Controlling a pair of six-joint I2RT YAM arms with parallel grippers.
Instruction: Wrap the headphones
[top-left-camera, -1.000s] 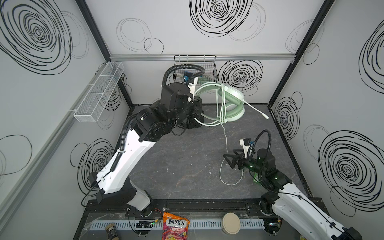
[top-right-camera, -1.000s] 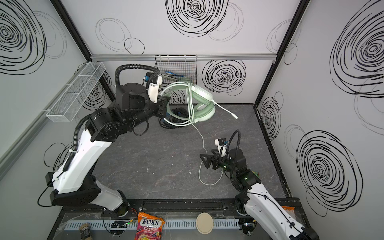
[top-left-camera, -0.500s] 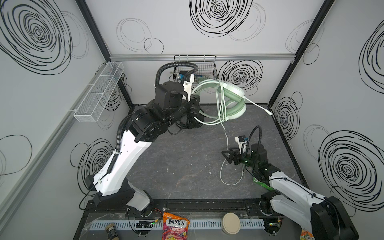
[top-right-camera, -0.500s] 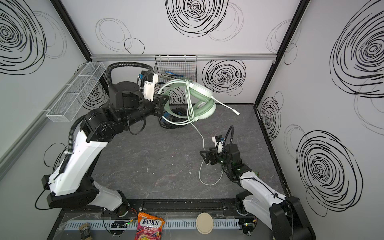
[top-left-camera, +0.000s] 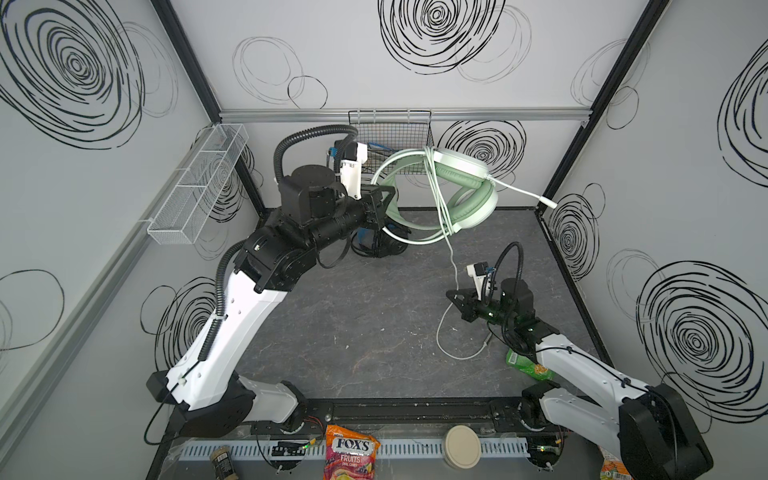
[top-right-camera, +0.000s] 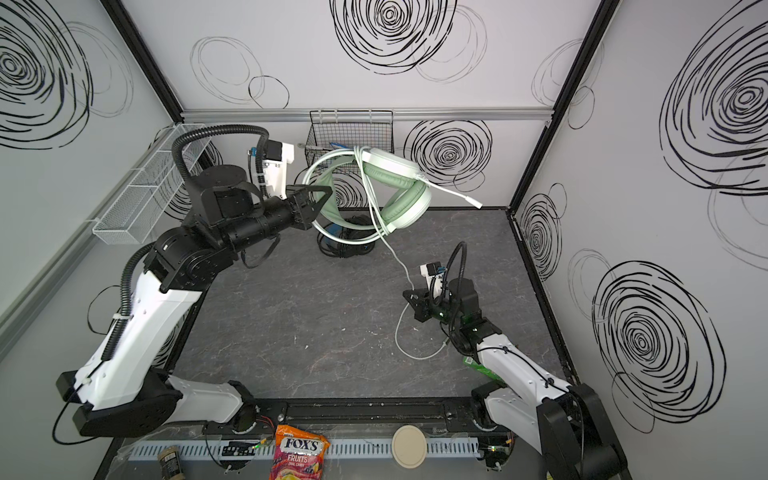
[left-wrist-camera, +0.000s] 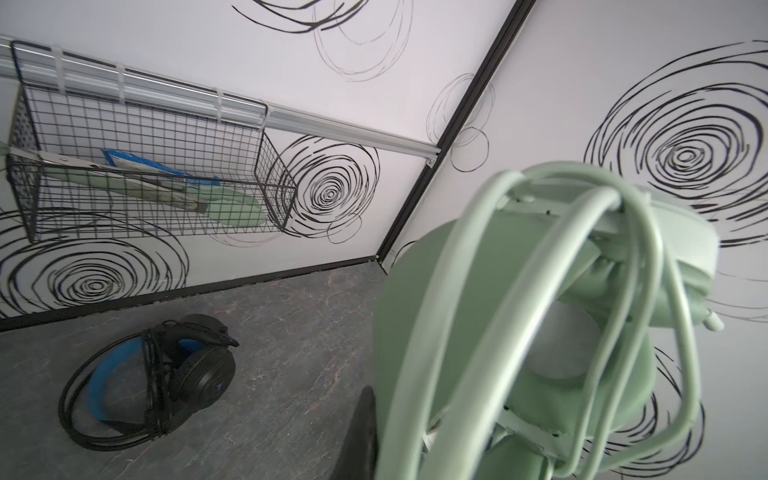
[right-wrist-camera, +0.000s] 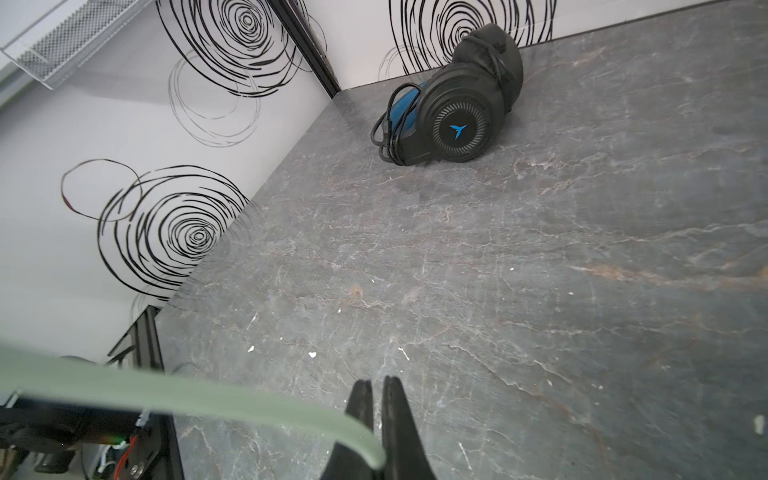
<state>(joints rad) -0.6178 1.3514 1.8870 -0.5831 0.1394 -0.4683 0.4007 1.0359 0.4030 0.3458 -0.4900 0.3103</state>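
In both top views, the left gripper (top-left-camera: 384, 208) is holding the mint-green headset (top-left-camera: 467, 195) by its headband, with the jaws closed on it. The headset is hanging in the air near the back wall, in front of the wire basket (top-left-camera: 390, 131). The pale cable (top-left-camera: 452, 253) is going around the headset in several turns and then dropping to the right gripper (top-left-camera: 454, 296). This gripper is pinching the cable with closed jaws, low above the table (top-left-camera: 353, 324). Past it, the rest of the cable is lying in a loop on the table. The black headset (top-right-camera: 349, 245) is lying at the back of the table, below the mint-green one.

In the left wrist view, the mint-green headset (left-wrist-camera: 561, 332) is filling the near side, with cable turns crossing its ear cup. The grip itself is not showing here. The black headset (left-wrist-camera: 166, 374) is resting on the table near the back wall, its own cable wound around it.

In the right wrist view, the two dark fingers (right-wrist-camera: 395, 415) are standing almost together, and the pale cable (right-wrist-camera: 208, 395) is passing between them. The black headset (right-wrist-camera: 457, 112) is lying far off, by the corner.
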